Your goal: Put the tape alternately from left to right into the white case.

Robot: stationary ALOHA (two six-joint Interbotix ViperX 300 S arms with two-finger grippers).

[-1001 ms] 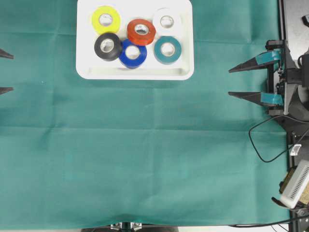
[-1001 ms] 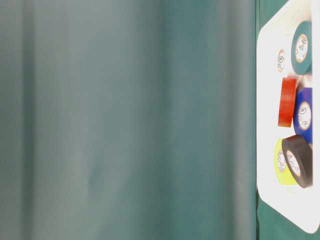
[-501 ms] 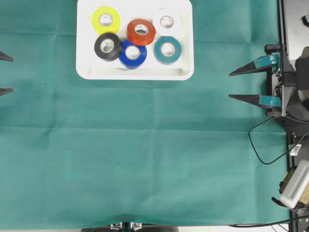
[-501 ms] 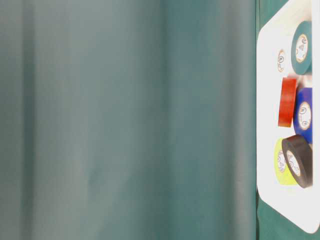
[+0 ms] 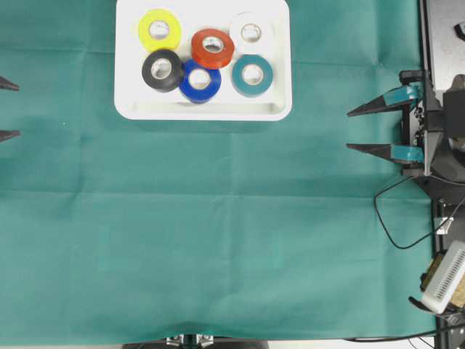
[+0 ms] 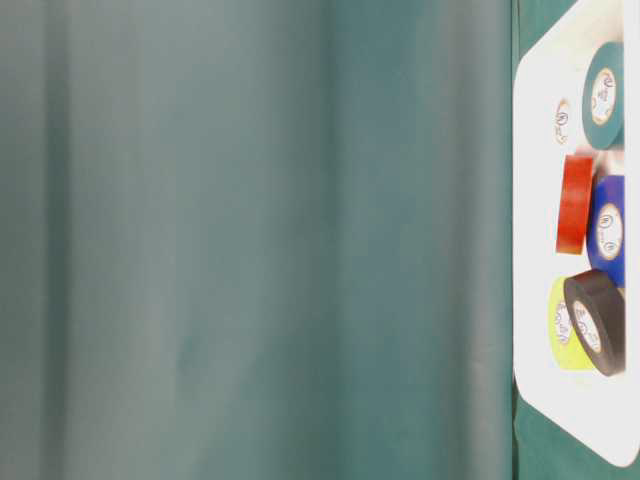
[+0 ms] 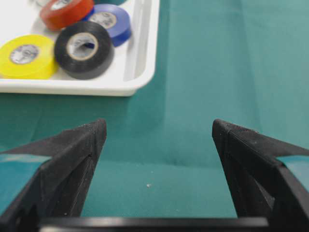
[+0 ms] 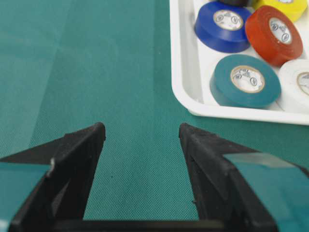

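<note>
The white case (image 5: 203,110) lies at the back of the green cloth and holds several tape rolls: yellow (image 5: 159,29), black (image 5: 162,70), blue (image 5: 200,81), red (image 5: 212,48), white (image 5: 251,32) and teal (image 5: 252,75). The red roll leans on the blue one. My left gripper (image 5: 18,110) is at the left edge, open and empty, well away from the case (image 7: 140,63). On the right, my other gripper (image 5: 349,130) is also open and empty, with the case (image 8: 183,72) ahead to one side. In the table-level view the case (image 6: 530,300) is at the right edge.
The green cloth (image 5: 218,233) covers the whole table. A black cable (image 5: 389,218) loops onto its right edge. A white device (image 5: 445,276) and the right arm's dark mount (image 5: 449,190) sit beyond the cloth at the right.
The right gripper has shifted slightly toward the front of the table, its opening unchanged. The left gripper and the rolls have not moved.
</note>
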